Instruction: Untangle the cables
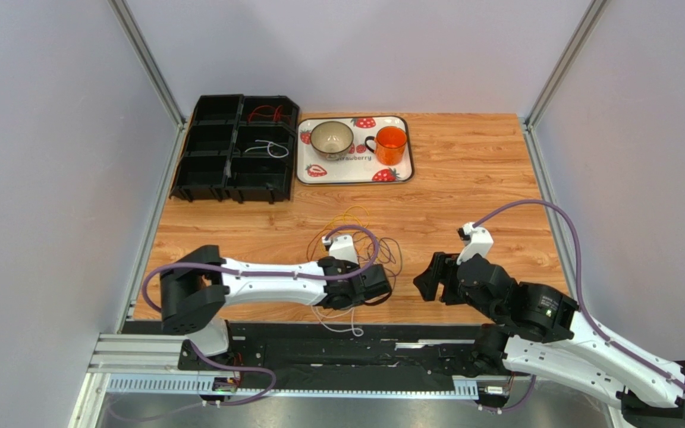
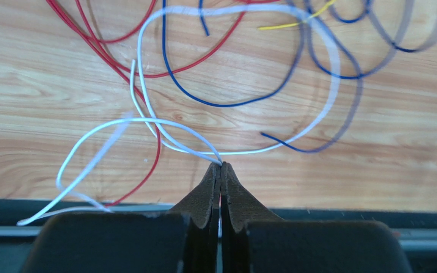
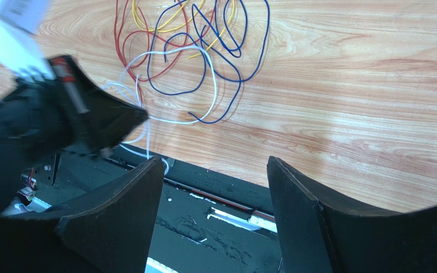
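The cables (image 1: pixel 366 242) lie in a loose tangle on the wooden table (image 1: pixel 471 178) near the front middle: red, yellow, dark blue and white strands (image 3: pixel 206 62). My left gripper (image 2: pixel 222 165) sits low over the near side of the tangle, shut on a white cable (image 2: pixel 335 62) pinched at its very tips. A red strand (image 2: pixel 159 149) and a blue loop (image 2: pixel 226 105) lie just beyond. In the top view the left gripper (image 1: pixel 387 282) is at the tangle's near edge. My right gripper (image 1: pixel 426 276) hovers to the right, open (image 3: pixel 215 162) and holding nothing.
A black compartment organiser (image 1: pixel 203 165) stands at the back left, with a red strand (image 1: pixel 266 113) and a white strand (image 1: pixel 271 149) in its cells. Beside it a strawberry tray (image 1: pixel 352 171) carries a bowl (image 1: pixel 331 138) and an orange mug (image 1: pixel 392 143). A black rail (image 1: pixel 364 343) runs along the near edge.
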You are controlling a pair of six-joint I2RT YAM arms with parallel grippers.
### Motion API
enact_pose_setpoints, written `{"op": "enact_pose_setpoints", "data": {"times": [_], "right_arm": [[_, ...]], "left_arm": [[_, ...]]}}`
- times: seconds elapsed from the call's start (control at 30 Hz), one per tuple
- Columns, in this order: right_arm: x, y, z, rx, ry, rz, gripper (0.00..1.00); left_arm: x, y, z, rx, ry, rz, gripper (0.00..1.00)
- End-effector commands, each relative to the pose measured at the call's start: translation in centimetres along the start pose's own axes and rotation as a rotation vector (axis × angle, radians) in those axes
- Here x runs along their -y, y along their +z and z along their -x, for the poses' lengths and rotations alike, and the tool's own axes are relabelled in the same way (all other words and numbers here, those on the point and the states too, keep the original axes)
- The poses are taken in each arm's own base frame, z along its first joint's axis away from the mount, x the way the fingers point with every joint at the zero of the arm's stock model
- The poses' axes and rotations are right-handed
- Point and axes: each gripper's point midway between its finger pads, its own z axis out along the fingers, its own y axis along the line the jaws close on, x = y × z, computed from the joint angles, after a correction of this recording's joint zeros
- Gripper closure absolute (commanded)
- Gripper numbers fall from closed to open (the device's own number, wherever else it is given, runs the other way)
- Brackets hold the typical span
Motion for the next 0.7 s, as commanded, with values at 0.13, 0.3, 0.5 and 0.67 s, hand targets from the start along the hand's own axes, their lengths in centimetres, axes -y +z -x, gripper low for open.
{"op": "enact_pose_setpoints", "data": {"times": [0.13,0.3,0.5,0.67], "right_arm": [[-1.2,-0.1,1.0,0.025,0.044,0.026,0.30],[-1.3,-0.1,1.0,0.031,0.066,0.034,0.30],[-1.6,-0.3,1.1,0.029,0.081,0.048,0.30],[-1.3,-0.4,0.7,0.021,0.098,0.050,0.30]], "left_arm": [[-0.9,-9.7,7.9,0.149,0.162,-0.064,1.00],[0.7,-16.9,13.9,0.311,0.269,-0.259,1.00],[0.9,-26.0,22.2,0.533,0.301,-0.389,1.00],[1.0,-36.0,27.9,0.692,0.257,-0.602,1.00]]}}
